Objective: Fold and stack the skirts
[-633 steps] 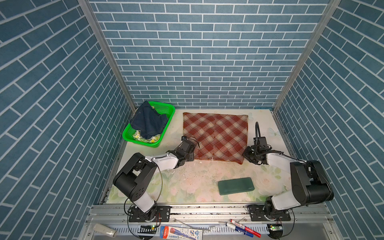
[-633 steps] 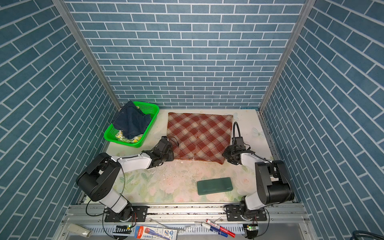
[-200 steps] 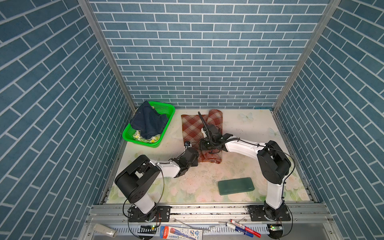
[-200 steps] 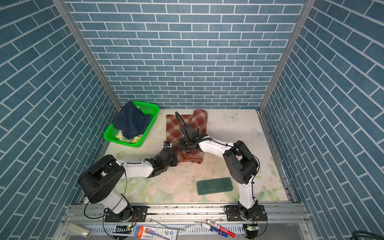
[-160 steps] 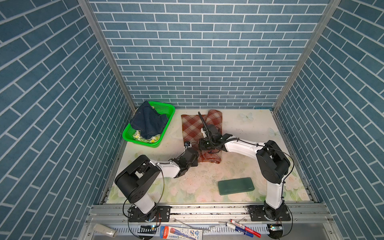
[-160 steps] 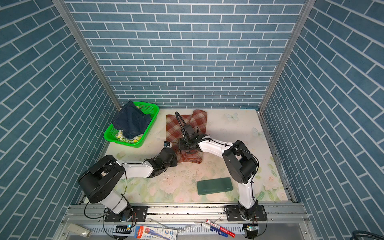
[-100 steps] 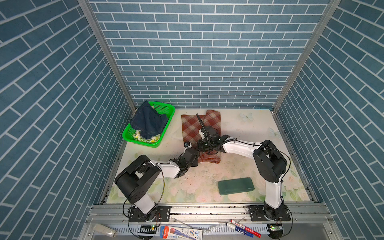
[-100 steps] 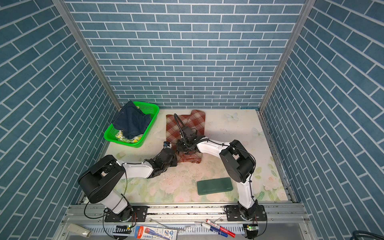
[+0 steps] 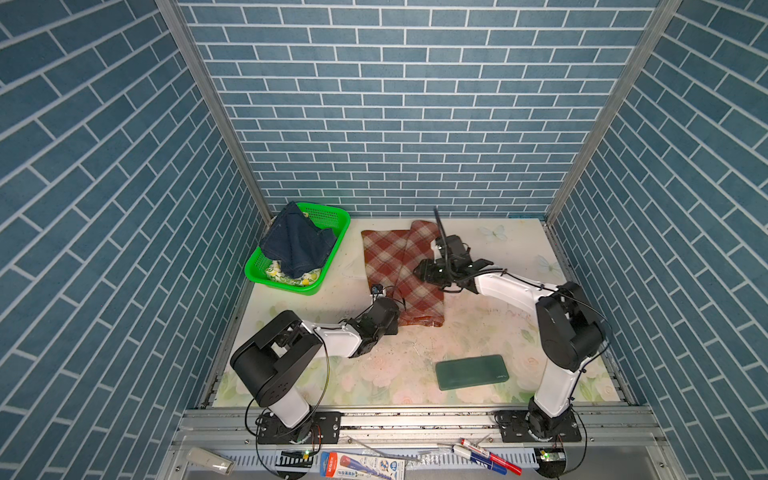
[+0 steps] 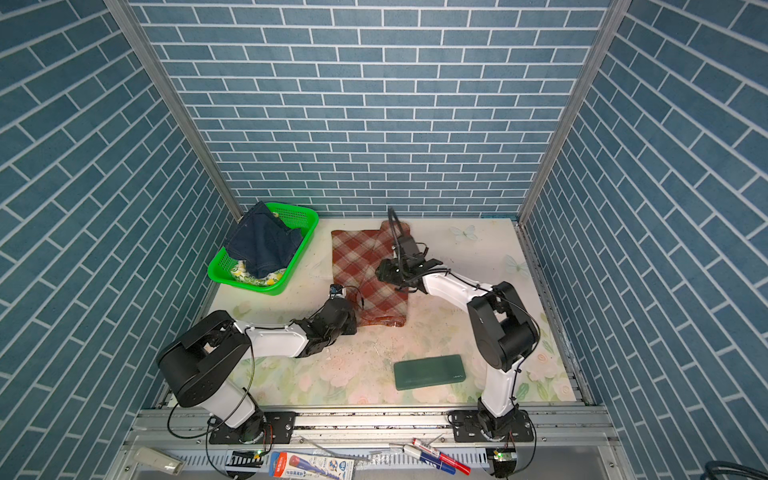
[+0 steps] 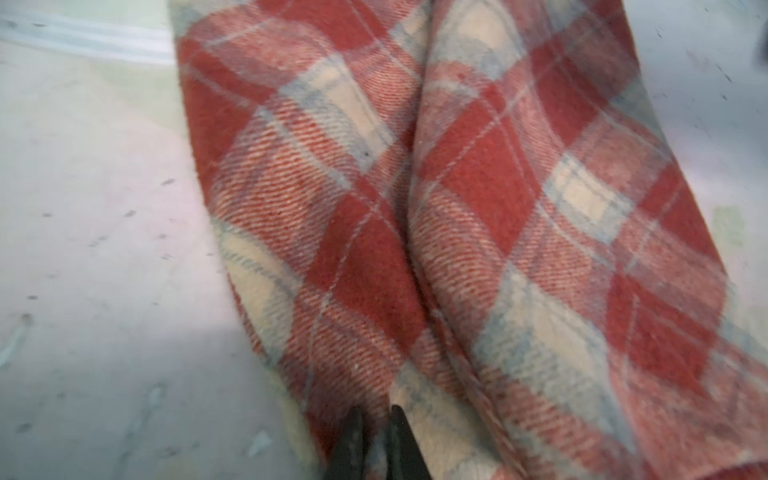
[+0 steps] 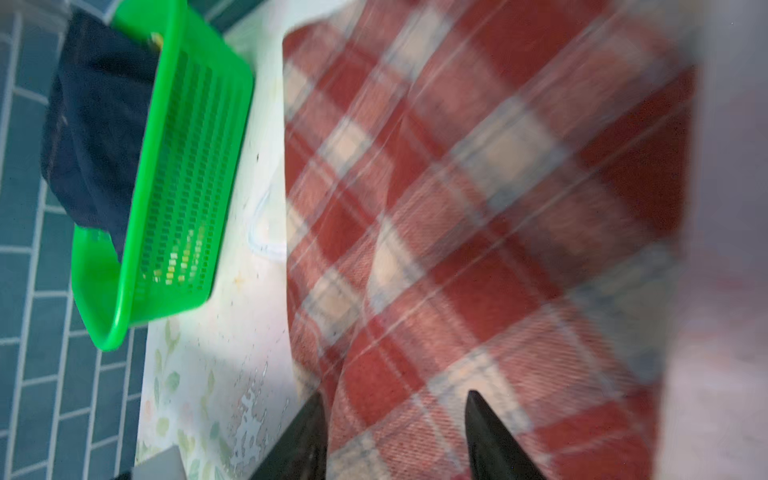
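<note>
Plaid skirt (image 9: pixel 399 266) lies doubled by the table's (image 9: pixel 478 328) far edge; left gripper (image 11: pixel 376 432) pinches its near hem, right gripper (image 12: pixel 397 432) gapes empty over the fold, so best pin that hem while the free claw squares the layers.

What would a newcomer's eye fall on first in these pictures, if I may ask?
First comes the rust-red plaid skirt, folded over itself in the middle of the table. The left gripper pinches its near corner and the right gripper stands open over it. Next is the bright green basket at the back left, with a dark denim skirt heaped in it over a lemon-print skirt.
</note>
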